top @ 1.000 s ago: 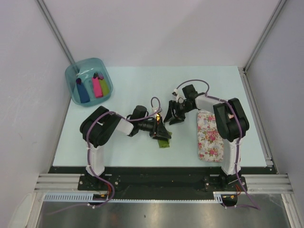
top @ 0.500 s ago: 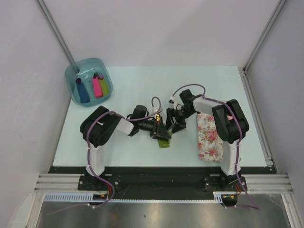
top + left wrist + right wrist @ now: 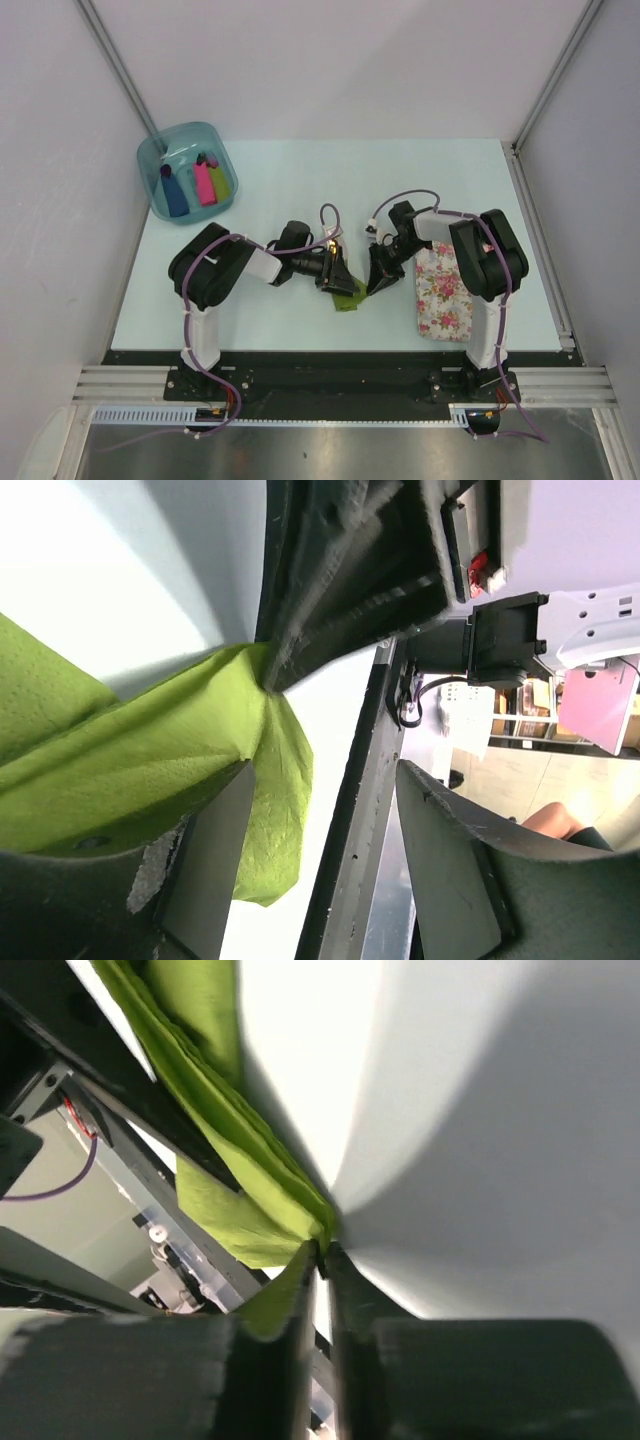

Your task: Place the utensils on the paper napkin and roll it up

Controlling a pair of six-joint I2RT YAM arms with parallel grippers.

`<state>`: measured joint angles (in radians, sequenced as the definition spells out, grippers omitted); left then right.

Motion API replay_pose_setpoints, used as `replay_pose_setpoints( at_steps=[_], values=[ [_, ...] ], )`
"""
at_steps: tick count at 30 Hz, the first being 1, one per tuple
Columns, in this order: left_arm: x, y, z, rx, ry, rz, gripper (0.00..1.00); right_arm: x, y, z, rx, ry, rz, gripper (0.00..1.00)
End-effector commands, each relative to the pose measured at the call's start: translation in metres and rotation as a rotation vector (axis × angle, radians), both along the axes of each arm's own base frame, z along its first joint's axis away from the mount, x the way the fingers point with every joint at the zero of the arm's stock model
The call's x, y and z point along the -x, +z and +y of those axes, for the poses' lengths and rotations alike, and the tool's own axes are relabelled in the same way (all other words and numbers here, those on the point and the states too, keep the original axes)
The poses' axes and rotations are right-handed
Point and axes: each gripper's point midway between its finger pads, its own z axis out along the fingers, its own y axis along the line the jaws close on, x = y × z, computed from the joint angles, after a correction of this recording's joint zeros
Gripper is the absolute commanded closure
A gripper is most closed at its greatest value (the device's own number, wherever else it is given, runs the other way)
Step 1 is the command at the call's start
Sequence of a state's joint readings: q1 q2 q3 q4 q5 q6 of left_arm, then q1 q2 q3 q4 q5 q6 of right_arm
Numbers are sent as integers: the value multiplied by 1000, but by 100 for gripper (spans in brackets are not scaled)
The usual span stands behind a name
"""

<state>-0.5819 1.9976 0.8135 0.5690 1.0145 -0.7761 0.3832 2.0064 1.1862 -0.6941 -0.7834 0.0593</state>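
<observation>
Right wrist view, right tool (image 3: pixel 322 1252) clamped on an edge of the green paper napkin (image 3: pixel 225 1110) — folds bunched on the pale bench (image 3: pixel 480 1110), left tool (image 3: pixel 322 775) spread apart over it.

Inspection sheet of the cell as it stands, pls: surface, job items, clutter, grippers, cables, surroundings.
Surface: pale table, no spills seen.
Job's things: paper napkin crumpled between the two grippers, near the front edge; utensils: nothing seen.
Clutter: teal bin at the far left corner, holding blue, pink and lime rolls; floral mat flat beside the right arm.
Grippers: left gripper open, napkin draped by one finger; right gripper pinched shut on a napkin edge.
Cables: purple cables looped above both wrists.
Surroundings: white walls, metal frame posts.
</observation>
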Motion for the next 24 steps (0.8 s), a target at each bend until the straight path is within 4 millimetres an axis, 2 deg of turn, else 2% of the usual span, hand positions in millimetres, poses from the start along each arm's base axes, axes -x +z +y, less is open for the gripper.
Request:
replay_pose_setpoints(
  at_steps=[1,2,9,13,16,20,24],
  values=[
    [-8,-28,9,-92,49,-40,33,0,-3,-6,19,18,-33,96],
    [-7,-25,8,-83,49,-36,33,0,-5,-6,22,20,-33,100],
    [-18,31,4,40,61,-135,34,11,-20,-12,55,19,-16,100],
    [-15,43,6,49,64,-140,37,12,-23,-12,62,13,-22,100],
    [-9,40,9,41,67,-108,42,12,-24,-11,70,12,-31,100],
    [5,30,12,25,58,-53,54,9,-29,-16,103,-6,-37,100],
    [18,23,13,28,44,-26,60,-2,-32,-25,129,-50,-52,100]
  ],
)
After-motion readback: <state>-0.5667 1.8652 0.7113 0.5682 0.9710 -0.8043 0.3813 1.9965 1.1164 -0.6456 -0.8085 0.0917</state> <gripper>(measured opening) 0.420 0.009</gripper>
